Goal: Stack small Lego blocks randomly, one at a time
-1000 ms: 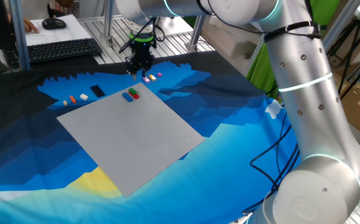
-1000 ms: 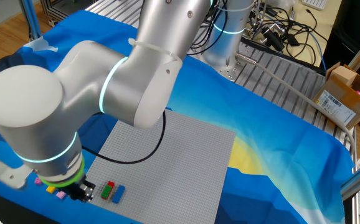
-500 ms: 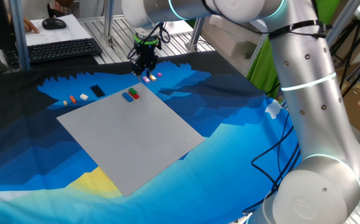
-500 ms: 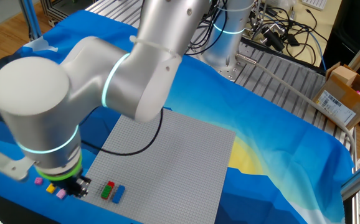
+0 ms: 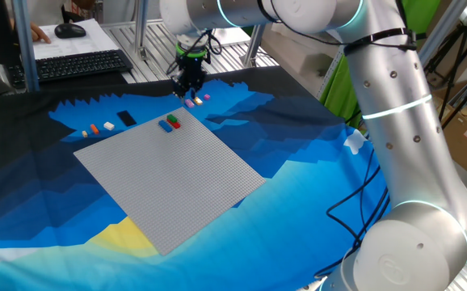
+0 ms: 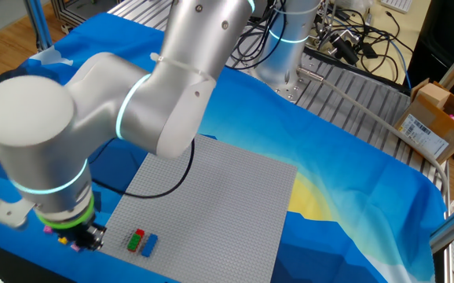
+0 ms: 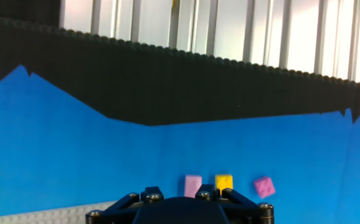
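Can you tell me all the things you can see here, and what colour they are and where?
Baseplate: one, grey, flat on the cloth.
Cloth: one, blue, black and yellow, covering the table.
Bricks on the baseplate: red, green and blue, clustered at a corner.
Bricks by the gripper: two pink, one yellow, on the cloth.
Bricks in a row: yellow, orange, white, beside a black piece.
Keyboard: one, black, back bench.
Mouse: one, black.
Gripper: black, pointing down above the pink and yellow bricks.

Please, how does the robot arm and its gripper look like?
The arm is thick, rounded, matte silver, with glowing cyan-white rings at the joints and a black cable strapped along it. A green ring sits above the small black gripper, whose screw-studded black housing fills the hand view's bottom edge.
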### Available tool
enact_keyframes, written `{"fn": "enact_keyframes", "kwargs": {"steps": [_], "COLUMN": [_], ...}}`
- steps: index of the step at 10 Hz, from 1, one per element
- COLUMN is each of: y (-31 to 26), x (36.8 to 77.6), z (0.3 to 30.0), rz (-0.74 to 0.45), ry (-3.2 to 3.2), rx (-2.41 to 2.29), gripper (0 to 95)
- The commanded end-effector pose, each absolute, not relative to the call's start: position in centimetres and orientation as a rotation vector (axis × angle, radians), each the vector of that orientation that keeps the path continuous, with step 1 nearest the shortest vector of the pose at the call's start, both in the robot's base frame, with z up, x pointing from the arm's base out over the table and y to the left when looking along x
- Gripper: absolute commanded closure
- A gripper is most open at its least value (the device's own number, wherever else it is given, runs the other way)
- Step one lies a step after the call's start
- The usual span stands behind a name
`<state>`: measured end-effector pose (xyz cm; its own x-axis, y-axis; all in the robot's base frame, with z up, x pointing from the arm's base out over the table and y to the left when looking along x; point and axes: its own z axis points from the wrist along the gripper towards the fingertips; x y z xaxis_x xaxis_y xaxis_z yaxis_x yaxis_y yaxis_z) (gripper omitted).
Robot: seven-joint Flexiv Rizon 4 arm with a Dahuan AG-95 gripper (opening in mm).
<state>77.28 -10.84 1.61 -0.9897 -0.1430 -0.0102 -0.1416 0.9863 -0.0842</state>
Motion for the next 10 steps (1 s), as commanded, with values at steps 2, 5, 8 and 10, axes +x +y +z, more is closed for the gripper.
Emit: {"fn": "enact_keyframes", "kwargs": {"steps": [2,5,8,10], "y": [-10.96,-11.00,-11.04,-11.04], "x": [77.42,77.45,77.51,77.52], "z": [1.36,1.06,1.02,1.01], "rz": [-0.127,-0.126,-0.128,-0.129], "ry": [3.111,3.102,3.101,3.099], "rx": [-0.228,-0.236,-0.240,-0.240], "gripper": [57.0,76.0,76.0,76.0]}}
